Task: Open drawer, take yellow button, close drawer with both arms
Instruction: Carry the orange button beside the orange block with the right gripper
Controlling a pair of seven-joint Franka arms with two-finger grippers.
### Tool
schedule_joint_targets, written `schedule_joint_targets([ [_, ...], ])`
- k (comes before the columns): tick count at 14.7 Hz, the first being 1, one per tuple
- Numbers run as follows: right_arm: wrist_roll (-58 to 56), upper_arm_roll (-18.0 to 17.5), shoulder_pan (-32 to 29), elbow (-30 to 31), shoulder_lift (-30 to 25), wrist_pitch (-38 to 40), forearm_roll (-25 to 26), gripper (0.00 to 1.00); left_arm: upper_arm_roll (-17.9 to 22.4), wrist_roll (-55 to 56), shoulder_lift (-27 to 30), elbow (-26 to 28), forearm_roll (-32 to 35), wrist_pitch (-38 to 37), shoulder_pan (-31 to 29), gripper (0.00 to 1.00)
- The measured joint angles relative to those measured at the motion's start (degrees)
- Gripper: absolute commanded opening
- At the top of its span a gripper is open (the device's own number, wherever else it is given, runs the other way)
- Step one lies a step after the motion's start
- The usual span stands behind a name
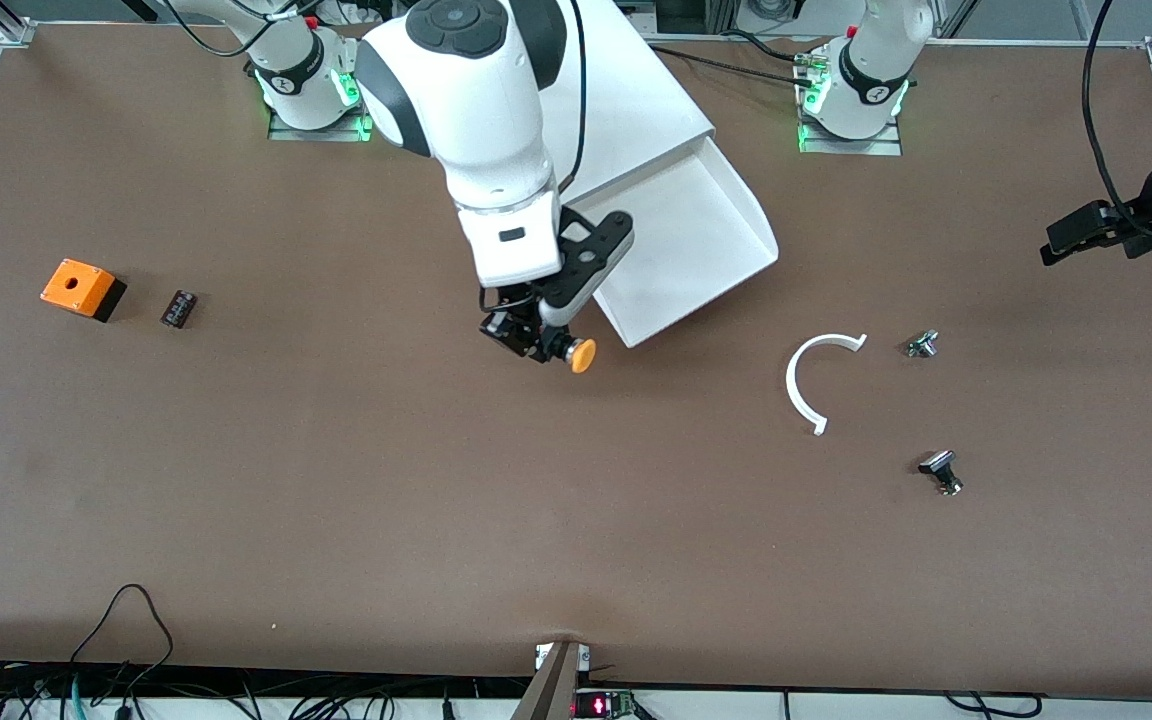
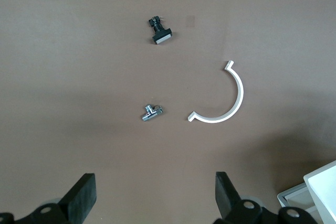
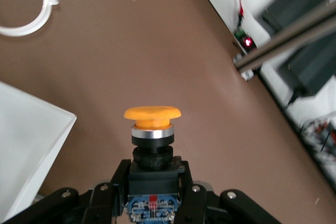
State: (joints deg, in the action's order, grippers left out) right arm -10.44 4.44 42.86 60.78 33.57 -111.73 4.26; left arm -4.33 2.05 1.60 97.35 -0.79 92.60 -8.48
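Observation:
The drawer point(image 1: 696, 230) stands pulled out of the white cabinet point(image 1: 626, 90), and its white tray looks empty. My right gripper point(image 1: 536, 340) is shut on the black body of the button point(image 1: 577, 354), whose orange cap points away from the fingers. It holds the button over the table just off the drawer's front corner. In the right wrist view the button point(image 3: 152, 124) sits upright between the fingers, with the drawer's corner point(image 3: 31, 145) beside it. My left gripper point(image 1: 1061, 240) waits open and empty over the left arm's end of the table; its fingers point(image 2: 81, 198) show wide apart.
A white C-shaped piece point(image 1: 816, 380) and two small black-and-silver parts point(image 1: 923, 344) point(image 1: 942, 471) lie toward the left arm's end. An orange box with a hole point(image 1: 81, 288) and a small dark part point(image 1: 179, 308) lie toward the right arm's end.

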Motion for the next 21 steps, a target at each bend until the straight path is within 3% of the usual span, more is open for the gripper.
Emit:
schedule_joint_targets([
  [5, 17.17, 2.44, -1.61, 0.55, 1.80, 9.96, -0.03, 0.16, -0.42, 0.00, 0.00, -0.06, 0.00, -0.15, 0.10, 1.00],
  [8, 17.85, 2.93, -6.60, 1.25, 2.33, 14.13, -0.18, 0.16, -0.39, 0.00, -0.01, -0.13, 0.00, -0.15, 0.09, 1.00],
  [16, -2.36, 3.16, -18.88, 9.95, 2.98, 13.44, -3.22, 0.16, -1.26, -0.02, -1.39, -2.66, 2.40, -0.29, 0.56, 1.00],
  [19, -11.09, 3.29, -23.73, 16.60, 2.39, 8.27, -3.25, 0.16, -2.86, 0.01, -1.38, -3.18, 2.41, -1.34, 0.96, 1.00],
  [21, -17.95, 3.32, -27.74, 25.15, -0.42, 0.30, -3.38, 0.16, -3.04, 0.01, -1.39, -3.21, 2.42, -1.50, 1.45, 1.00],
])
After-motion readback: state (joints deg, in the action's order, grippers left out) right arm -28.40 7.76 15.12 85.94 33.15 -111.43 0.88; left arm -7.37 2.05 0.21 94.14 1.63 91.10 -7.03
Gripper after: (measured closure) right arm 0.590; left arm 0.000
